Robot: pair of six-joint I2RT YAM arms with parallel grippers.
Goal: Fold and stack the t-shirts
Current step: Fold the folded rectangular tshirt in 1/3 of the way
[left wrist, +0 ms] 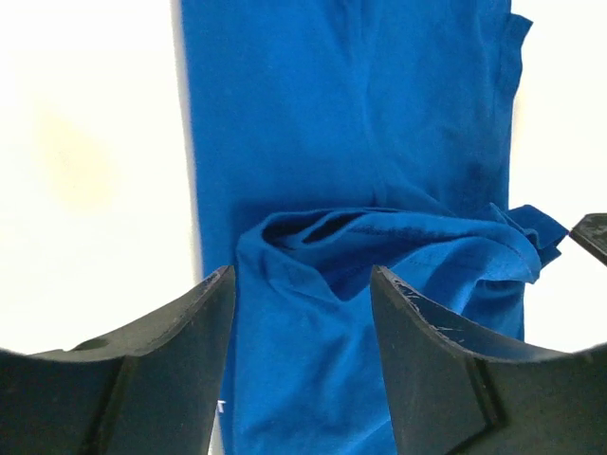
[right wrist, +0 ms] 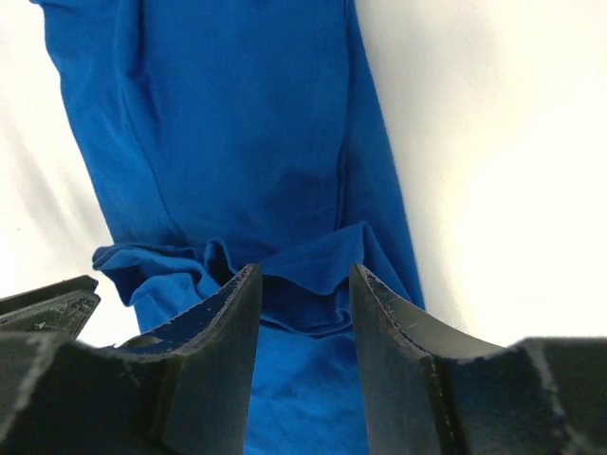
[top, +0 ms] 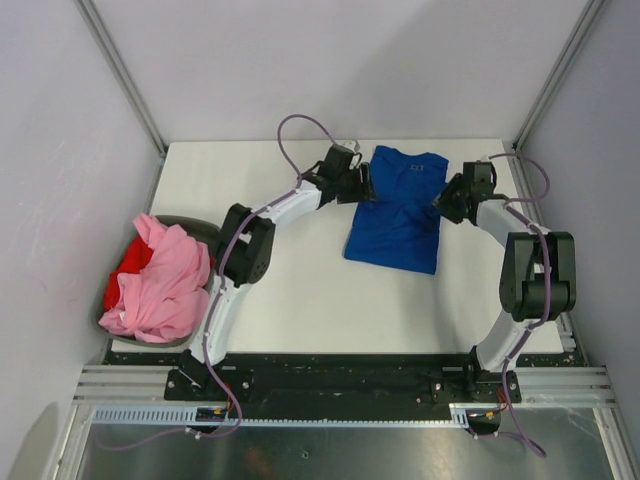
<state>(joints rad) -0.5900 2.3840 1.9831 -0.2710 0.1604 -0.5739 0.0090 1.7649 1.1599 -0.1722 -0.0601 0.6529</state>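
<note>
Looking down from above, we see a dark bin (top: 200,226) at the left edge of the table (top: 300,290). It holds the light pink t-shirt (top: 165,285) heaped on top, with the red t-shirt (top: 130,258) showing beneath at the bin's left side. The royal blue t-shirt (top: 398,215) lies on the table between the two arms, well apart from the bin. The left gripper (left wrist: 302,272) sits at its left edge and the right gripper (right wrist: 305,268) at its right edge. Both have their jaws parted over a rumpled blue fold, and neither clamps the cloth.
</note>
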